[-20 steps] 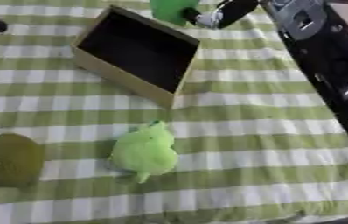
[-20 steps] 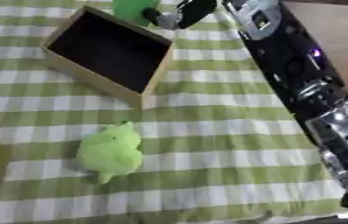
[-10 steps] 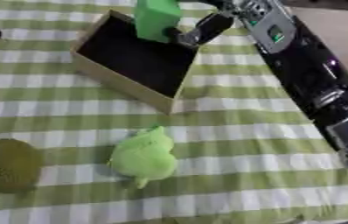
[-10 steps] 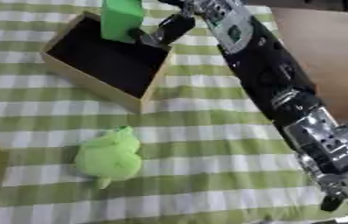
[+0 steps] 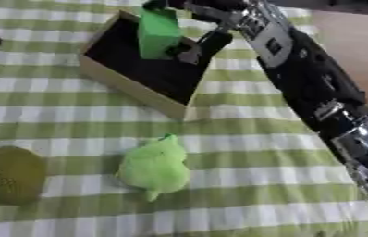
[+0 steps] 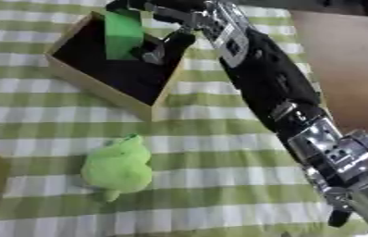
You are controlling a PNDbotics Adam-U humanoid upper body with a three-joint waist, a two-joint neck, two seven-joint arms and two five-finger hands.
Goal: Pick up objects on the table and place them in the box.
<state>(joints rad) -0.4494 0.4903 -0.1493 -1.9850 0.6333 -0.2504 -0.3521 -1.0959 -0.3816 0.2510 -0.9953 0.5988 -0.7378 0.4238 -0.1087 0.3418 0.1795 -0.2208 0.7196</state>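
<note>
Over the open wooden box (image 5: 131, 88) at the counter's (image 5: 244, 194) far side, the right hand (image 5: 195, 44) grips a green block (image 5: 158, 32) — held upright above the dark interior. Nearer, a green plush toy (image 5: 155, 166) and a brownish round object (image 5: 9, 175) lie well apart from the box.

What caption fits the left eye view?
Right hand holds a green block over the box; a green toy waits on the table.

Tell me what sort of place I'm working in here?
Probably a tabletop test setup: a green checked tablecloth, an open box and soft toys, such as a green plush, laid out for sorting.
</note>
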